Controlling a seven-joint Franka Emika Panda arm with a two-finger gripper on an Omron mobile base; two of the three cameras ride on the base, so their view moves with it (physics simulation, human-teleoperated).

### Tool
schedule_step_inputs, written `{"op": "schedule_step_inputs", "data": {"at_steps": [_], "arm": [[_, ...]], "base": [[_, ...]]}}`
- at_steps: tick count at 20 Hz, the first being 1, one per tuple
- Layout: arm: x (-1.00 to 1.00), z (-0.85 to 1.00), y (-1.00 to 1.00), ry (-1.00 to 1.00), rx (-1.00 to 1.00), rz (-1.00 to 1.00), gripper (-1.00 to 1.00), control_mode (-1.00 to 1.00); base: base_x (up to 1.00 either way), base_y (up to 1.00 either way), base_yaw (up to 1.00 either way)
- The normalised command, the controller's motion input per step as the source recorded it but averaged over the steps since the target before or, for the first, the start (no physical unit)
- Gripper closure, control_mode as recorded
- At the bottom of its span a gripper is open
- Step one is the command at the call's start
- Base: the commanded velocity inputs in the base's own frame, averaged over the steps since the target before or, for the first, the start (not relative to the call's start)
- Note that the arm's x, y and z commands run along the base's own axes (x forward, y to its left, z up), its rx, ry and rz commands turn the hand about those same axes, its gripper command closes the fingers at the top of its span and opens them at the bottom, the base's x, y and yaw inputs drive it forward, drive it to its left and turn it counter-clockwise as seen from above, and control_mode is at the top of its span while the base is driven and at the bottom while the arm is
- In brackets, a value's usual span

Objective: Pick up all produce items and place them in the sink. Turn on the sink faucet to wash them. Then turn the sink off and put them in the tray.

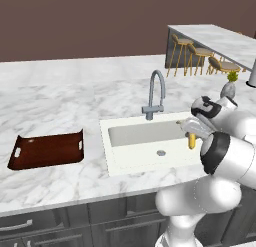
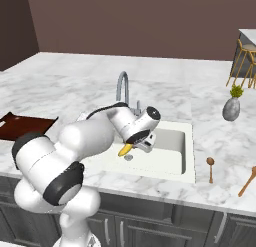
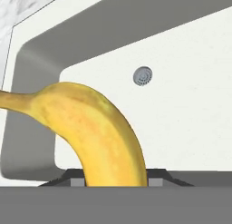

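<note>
While the white arm reaches over the sink, its two-finger gripper (image 1: pixel 191 135) is pinched on the small curved yellow banana (image 1: pixel 192 140), jaws closed on the fruit's upper end; banana hangs down from the hand, clear of the basin floor. Same grip in right base view: gripper (image 2: pixel 131 145), banana (image 2: pixel 125 149) pointing down-left below it. Hand view: banana (image 3: pixel 97 134) arcs up from between the finger tips w/ its thin stem end toward the left edge, round metal drain (image 3: pixel 142 75) beyond it on the white floor.

Large rectangular white recessed sink (image 1: pixel 114 161) set in grey-veined marble counter (image 1: pixel 60 96); banana is over the basin's middle part. Tall grey metal gooseneck faucet (image 1: pixel 155 96) stands at the far rim, approx. centred. Dark reddish-brown wooden tray (image 1: pixel 47 151) w/ upturned ends sits on the counter left of the sink, well apart from the gripper.

Right of sink in right base view: grey vase w/ green sprig (image 2: pixel 231 107), two wooden spoons (image 2: pixel 210 169) near the front edge.
</note>
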Motion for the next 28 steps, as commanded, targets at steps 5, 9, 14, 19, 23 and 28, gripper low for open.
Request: {"op": "schedule_step_inputs", "data": {"at_steps": [5, 9, 14, 19, 23, 28], "arm": [[0.39, -0.23, 0.00, 0.04, -0.02, 0.00, 1.00, -1.00], [0.36, -0.30, 0.00, 0.01, -0.01, 0.00, 1.00, -1.00], [0.32, -0.32, 0.00, 0.00, -0.02, 0.00, 1.00, -1.00], [0.26, -0.29, -0.01, 0.00, -0.04, 0.00, 1.00, -1.00], [0.07, -0.17, -0.05, 0.00, -0.04, 0.00, 1.00, -1.00], [0.10, -0.15, -0.06, 0.00, -0.02, -0.01, 1.00, -1.00]], "base": [[0.00, 0.00, 0.00], [0.00, 0.00, 0.00], [0.00, 0.00, 0.00], [0.00, 0.00, 0.00], [0.00, 0.00, 0.00], [0.00, 0.00, 0.00]]}}
